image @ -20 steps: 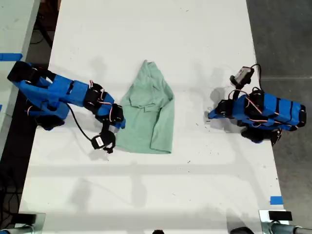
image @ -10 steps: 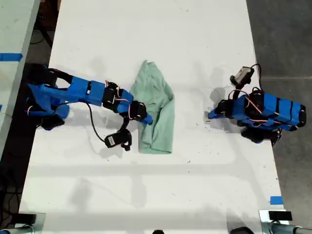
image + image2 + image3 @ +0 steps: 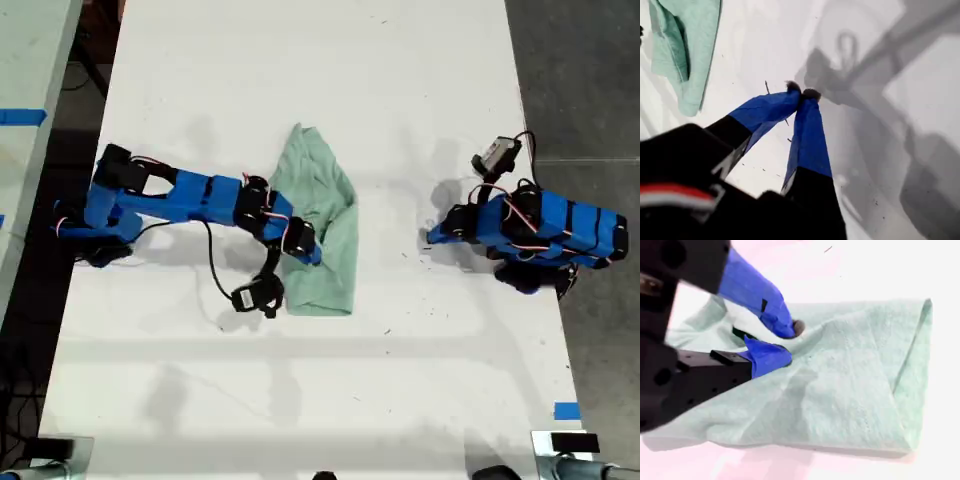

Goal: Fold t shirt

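At the exterior view's left, the second tool [image 3: 308,250] is seen closed on a fold of the t shirt [image 3: 325,235], mid-bench [image 3: 300,400]; a side fold seems underway, release judged next. At the right, the first tool [image 3: 801,92] rests shut, empty.

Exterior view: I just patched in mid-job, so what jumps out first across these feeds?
The mint-green t shirt, rumpled and partly folded over itself, lies mid-table. My second hand, reaching in from the exterior view's left, is over the shirt's edge, its jaws pinched on the cloth. My first hand, on the arm folded back at the exterior view's right, is closed on nothing over the bare white table.
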